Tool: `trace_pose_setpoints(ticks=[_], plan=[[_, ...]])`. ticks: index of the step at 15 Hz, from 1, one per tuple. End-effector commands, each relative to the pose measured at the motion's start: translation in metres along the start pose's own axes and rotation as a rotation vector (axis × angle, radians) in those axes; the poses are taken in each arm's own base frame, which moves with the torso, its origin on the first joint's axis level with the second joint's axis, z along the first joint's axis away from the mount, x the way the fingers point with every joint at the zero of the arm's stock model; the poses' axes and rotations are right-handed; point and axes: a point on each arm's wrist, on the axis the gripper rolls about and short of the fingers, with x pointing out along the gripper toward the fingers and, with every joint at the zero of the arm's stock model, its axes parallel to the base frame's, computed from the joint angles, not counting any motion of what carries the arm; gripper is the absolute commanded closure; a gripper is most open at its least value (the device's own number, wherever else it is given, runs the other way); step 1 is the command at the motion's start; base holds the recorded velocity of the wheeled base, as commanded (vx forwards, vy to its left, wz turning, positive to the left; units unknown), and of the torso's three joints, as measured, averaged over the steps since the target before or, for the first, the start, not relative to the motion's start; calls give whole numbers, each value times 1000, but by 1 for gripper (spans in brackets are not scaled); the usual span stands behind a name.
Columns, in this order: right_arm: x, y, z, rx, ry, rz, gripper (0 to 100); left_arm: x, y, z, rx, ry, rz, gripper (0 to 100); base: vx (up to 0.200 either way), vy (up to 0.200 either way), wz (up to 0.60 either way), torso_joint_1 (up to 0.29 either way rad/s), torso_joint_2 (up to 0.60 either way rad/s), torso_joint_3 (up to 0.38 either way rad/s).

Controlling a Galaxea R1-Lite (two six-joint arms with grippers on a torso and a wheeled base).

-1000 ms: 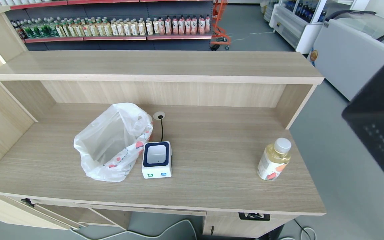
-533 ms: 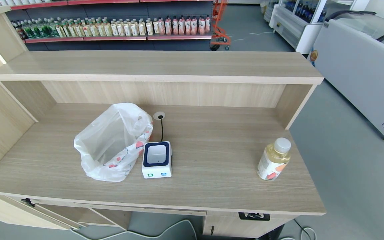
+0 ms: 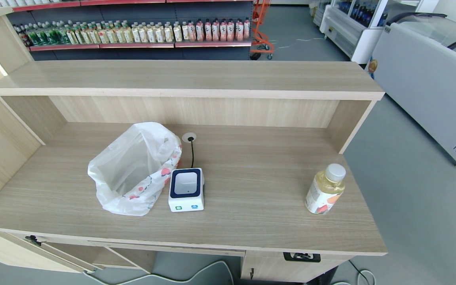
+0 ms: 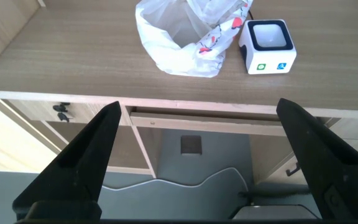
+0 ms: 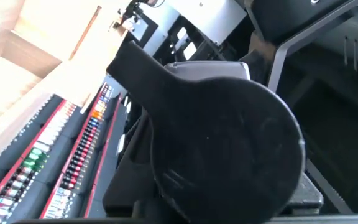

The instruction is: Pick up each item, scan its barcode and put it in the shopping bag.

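A bottle (image 3: 325, 189) of pale yellow drink with a grey cap stands upright near the right end of the wooden counter (image 3: 251, 190). A white shopping bag (image 3: 133, 168) with a fruit print sits open on the counter's left half. Just right of it is the white and navy barcode scanner (image 3: 186, 189), its window facing up. My left gripper (image 4: 199, 106) hangs open above and in front of the counter's front edge, holding nothing, facing the shopping bag (image 4: 185, 34) and the scanner (image 4: 267, 38).
A raised shelf (image 3: 184, 81) and side walls enclose the counter at the back and both ends. The scanner's cable (image 3: 192, 152) runs back to a grommet hole. Drawers (image 4: 197, 134) sit under the front edge. Store shelving and freezers stand behind.
A black part of my right arm at the right edge of the head view one second ago has left that view. Bottle, bag and scanner have not moved.
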Motion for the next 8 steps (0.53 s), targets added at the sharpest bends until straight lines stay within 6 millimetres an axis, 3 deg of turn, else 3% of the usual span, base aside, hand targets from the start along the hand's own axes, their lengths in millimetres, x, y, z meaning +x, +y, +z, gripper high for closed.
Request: trace_pose_setpoints(ticks=[1, 8], plan=[[1, 3, 1, -65, -4, 2, 100, 0, 0, 0, 0, 2, 0, 0, 0, 0, 0, 0, 0, 0], [0, 2, 3, -65, -5, 0, 100, 0, 0, 0, 0, 2, -2, 0, 0, 0, 0, 0, 0, 0]])
